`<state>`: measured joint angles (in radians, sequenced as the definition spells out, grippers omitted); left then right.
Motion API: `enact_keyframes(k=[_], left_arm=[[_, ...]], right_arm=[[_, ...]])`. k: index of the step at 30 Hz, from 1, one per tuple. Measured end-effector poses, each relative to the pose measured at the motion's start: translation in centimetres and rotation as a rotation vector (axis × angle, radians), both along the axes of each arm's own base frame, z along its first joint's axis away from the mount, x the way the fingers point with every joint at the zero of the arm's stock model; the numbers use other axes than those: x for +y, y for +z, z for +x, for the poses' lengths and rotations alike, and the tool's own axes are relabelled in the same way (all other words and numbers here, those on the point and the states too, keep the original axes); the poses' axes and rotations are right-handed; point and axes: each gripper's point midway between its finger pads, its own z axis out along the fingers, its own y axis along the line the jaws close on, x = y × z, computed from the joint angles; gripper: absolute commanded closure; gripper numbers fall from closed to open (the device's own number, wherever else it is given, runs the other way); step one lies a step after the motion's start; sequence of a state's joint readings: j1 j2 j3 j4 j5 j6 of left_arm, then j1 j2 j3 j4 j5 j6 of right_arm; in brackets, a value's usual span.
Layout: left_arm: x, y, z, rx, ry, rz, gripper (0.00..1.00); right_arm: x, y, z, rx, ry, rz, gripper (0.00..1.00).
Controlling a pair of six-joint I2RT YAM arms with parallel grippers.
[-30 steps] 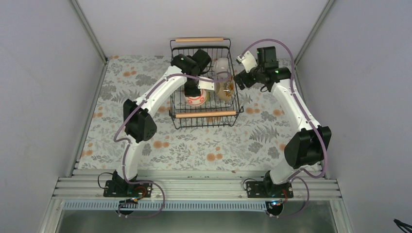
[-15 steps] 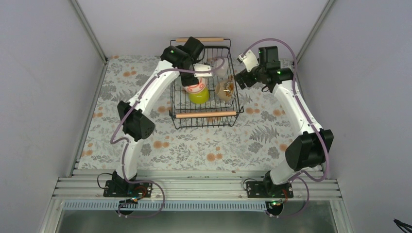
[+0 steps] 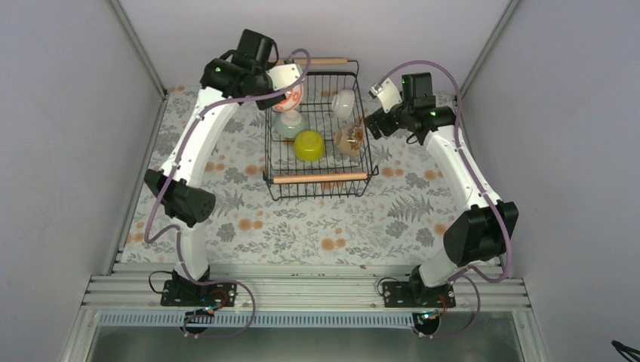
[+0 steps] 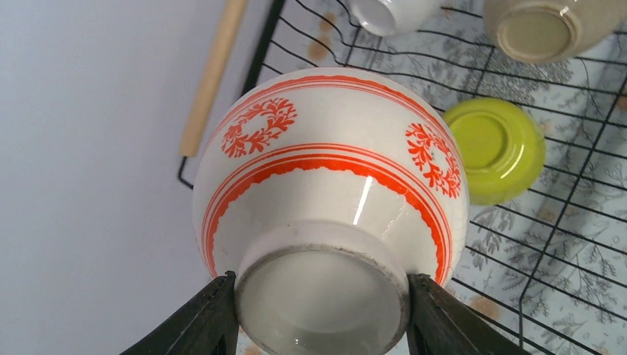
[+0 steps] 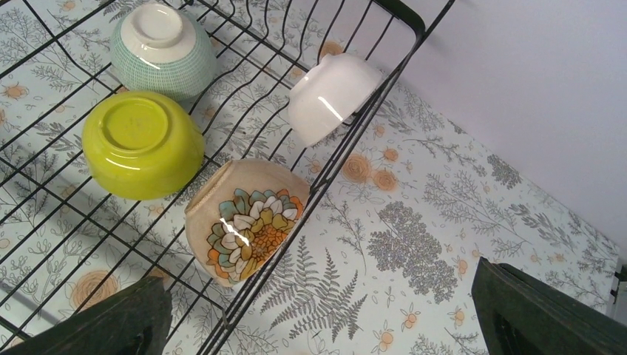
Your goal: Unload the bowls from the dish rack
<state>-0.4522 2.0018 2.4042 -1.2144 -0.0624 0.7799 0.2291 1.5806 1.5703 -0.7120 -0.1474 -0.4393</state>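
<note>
The left jaws grip the red-patterned bowl (image 4: 325,185) by its foot above the far left corner of the dish rack (image 3: 321,179), seemingly clear of the rim. This move looks mid-carry, and it next calls for setting the bowl down inside the rack's far left corner. The right jaws stand wide and empty beside the rack, near the floral bowl (image 5: 248,222) inside it. The worktop is printed with ferns and flowers, and pale walls (image 3: 68,113) enclose it.

The white-and-black left arm (image 3: 198,136) stretches far forward, its elbow low at the left. The left gripper (image 4: 323,296) has its black jaws clamped on the foot of a white ceramic bowl with red wreaths (image 4: 325,163). The matching right arm (image 3: 453,162) arcs forward, and the right gripper (image 3: 370,126) has its jaws spread wide, holding nothing.
</note>
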Motion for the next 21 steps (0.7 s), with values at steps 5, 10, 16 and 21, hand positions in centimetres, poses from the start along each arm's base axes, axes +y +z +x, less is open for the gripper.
enact_keyframes(k=[5, 10, 16, 21], left_arm=[[1.3, 1.8, -0.2, -0.032, 0.021, -0.068, 0.93], [0.9, 1.0, -1.1, 0.007, -0.004, -0.116, 0.93], [-0.8, -0.8, -0.9, 0.073, -0.038, -0.159, 0.95], [-1.9, -1.8, 0.0, 0.1, -0.046, -0.191, 0.97]], right_arm=[[0.1, -0.1, -0.1, 0.003, 0.005, 0.008, 0.0], [1.7, 0.3, -0.8, 0.027, 0.071, 0.084, 0.0], [5.2, 2.5, -2.1, 0.057, 0.239, 0.248, 0.0], [7.9, 2.4, -2.4, 0.145, 0.383, 0.41, 0.0]])
